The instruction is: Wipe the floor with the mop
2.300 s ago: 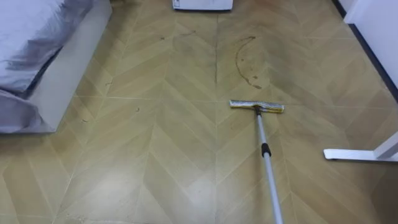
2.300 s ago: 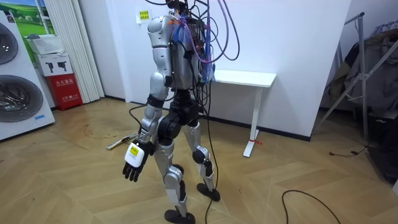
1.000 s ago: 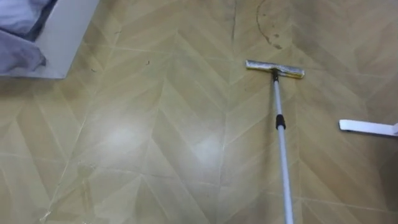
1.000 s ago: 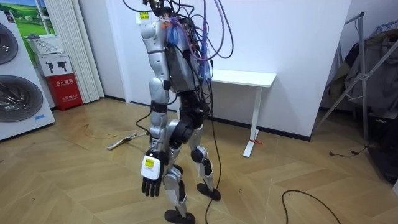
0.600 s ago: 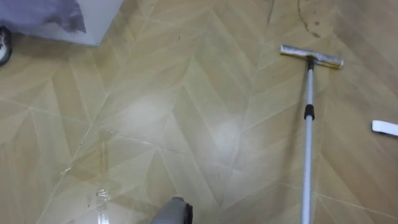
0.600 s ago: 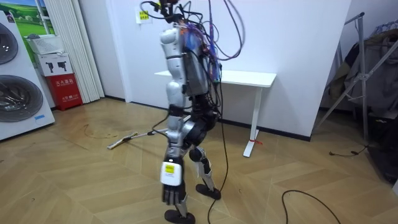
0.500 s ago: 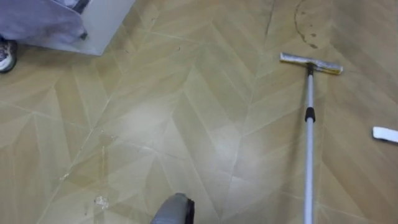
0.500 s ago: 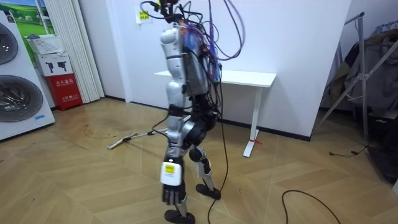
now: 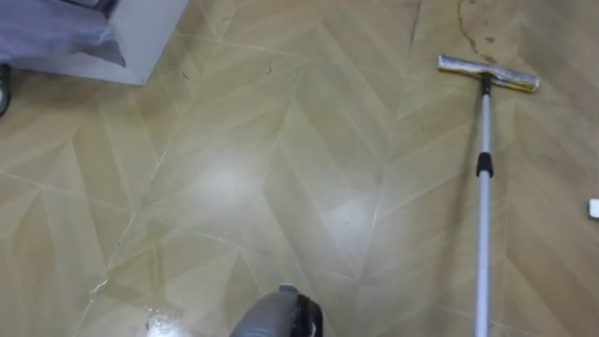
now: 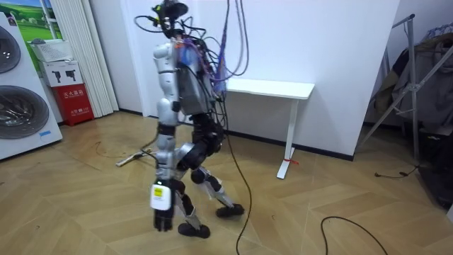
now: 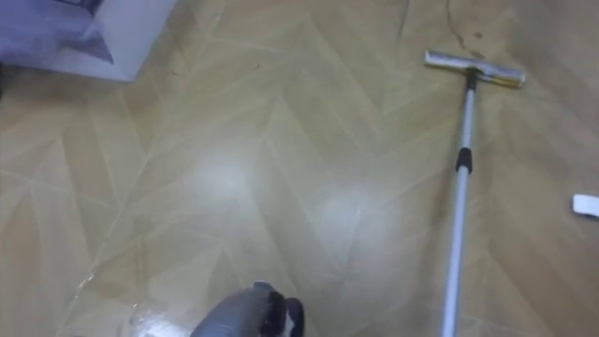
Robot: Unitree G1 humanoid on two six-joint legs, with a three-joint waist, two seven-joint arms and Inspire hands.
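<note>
Robot has stepped forward; mop (image 9: 483,215) lies flat, head pointing away.

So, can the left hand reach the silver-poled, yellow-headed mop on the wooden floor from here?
Probably not: the left hand hangs by the robot's leg, while the mop lies flat on the floor off to its right.

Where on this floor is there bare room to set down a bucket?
The wide floor between the white bed base at upper left and the mop is bare. Tighter at right, between mop and white table foot.
</note>
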